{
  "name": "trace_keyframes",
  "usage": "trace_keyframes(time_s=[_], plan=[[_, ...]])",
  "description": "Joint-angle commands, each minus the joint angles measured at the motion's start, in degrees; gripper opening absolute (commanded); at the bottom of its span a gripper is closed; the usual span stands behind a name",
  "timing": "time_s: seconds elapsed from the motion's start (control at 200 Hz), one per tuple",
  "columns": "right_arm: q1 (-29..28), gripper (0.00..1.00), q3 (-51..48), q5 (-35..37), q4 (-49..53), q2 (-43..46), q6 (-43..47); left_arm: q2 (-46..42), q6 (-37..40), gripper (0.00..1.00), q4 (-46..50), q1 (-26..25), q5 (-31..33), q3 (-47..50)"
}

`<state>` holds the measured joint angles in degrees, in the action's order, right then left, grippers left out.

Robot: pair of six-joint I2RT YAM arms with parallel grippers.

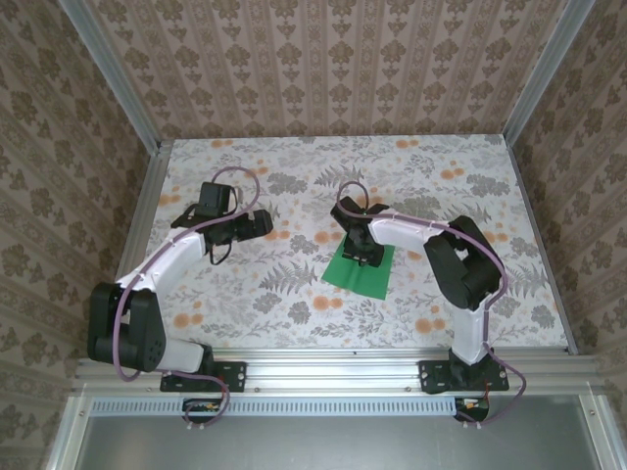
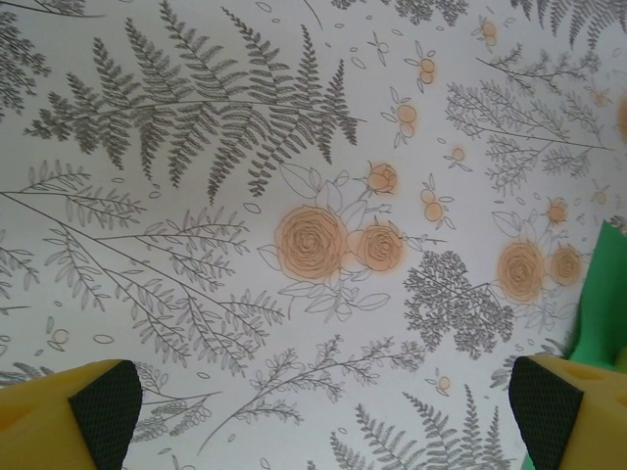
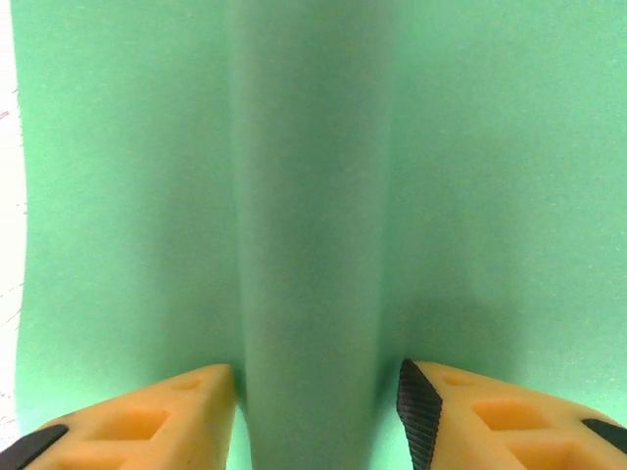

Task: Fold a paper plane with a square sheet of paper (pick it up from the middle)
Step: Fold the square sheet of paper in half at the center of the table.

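Note:
The square sheet of paper [image 1: 359,276] lies bright green on the flowered table, right of centre. My right gripper [image 1: 364,255] points down on its middle. In the right wrist view the paper [image 3: 490,147] has buckled into a raised hump, and my right gripper [image 3: 315,411] has its orange fingers [image 3: 167,416] pressed against both sides of that hump. My left gripper [image 1: 263,223] hovers over bare table left of the sheet. In the left wrist view my left gripper [image 2: 323,411] stands wide open with nothing between its fingers, and an edge of the green paper [image 2: 600,313] shows at the far right.
The table [image 1: 294,294] carries a grey fern and orange flower print. Patterned walls and aluminium posts [image 1: 147,147] close it in on three sides, with a metal rail [image 1: 333,357] along the near edge.

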<state>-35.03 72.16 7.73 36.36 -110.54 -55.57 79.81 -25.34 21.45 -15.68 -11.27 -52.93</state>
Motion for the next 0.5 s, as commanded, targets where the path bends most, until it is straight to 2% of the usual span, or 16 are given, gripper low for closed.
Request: trace_keyframes(time_s=[0.0,0.225,0.495], plan=[[-0.21,0.42,-3.54,-6.32,-5.24,1.81,1.13,1.07,-2.51,1.00,-0.01,-0.18,-4.99,0.18],[0.02,0.34,-8.55,-16.18,-20.05,9.30,2.92,1.15,-7.02,1.00,-3.83,-0.23,-11.49,3.10],[1.80,0.27,-13.92,-34.50,-42.86,12.98,-0.95,-0.27,-11.12,0.98,-9.20,-0.18,-15.78,6.96]])
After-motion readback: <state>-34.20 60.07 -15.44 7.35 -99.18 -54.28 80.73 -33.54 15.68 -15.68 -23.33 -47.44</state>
